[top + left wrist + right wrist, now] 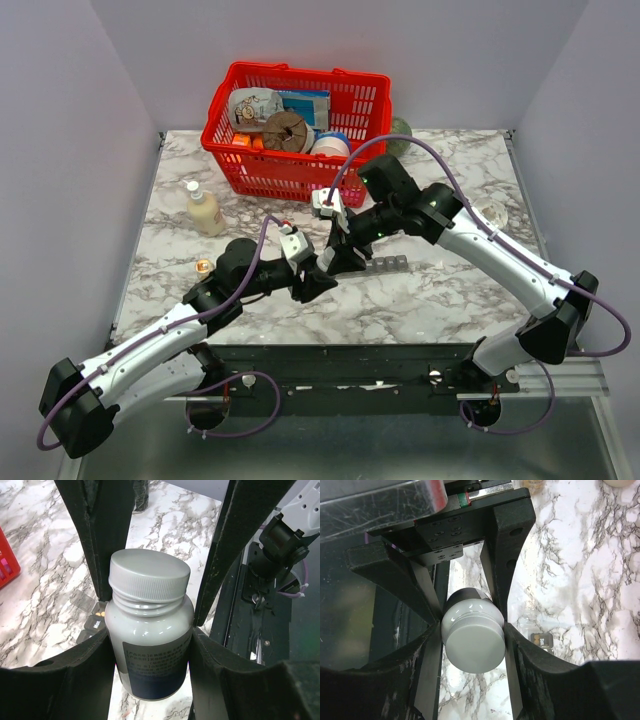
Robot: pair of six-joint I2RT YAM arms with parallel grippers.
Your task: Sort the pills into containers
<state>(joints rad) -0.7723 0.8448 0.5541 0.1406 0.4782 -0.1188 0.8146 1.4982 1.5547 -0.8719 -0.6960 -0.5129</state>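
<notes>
Premises: a robotics test cell of the laboratory kind. Plain pale walls (60,150) close in the desk (450,300) on three sides, forming a booth. The left arm (150,350) and the right arm (500,250), both machine limbs, are fixed side by side to a dark metal rail (350,372) at the near edge; purple cables (612,330) loop exposed from their bases. The desk has a marble-patterned top; the goods on it read as staged samples: a red shop basket (255,175) packed with mixed household items; a cream bottle (204,210); the containers (388,264), a small grey strip.
</notes>
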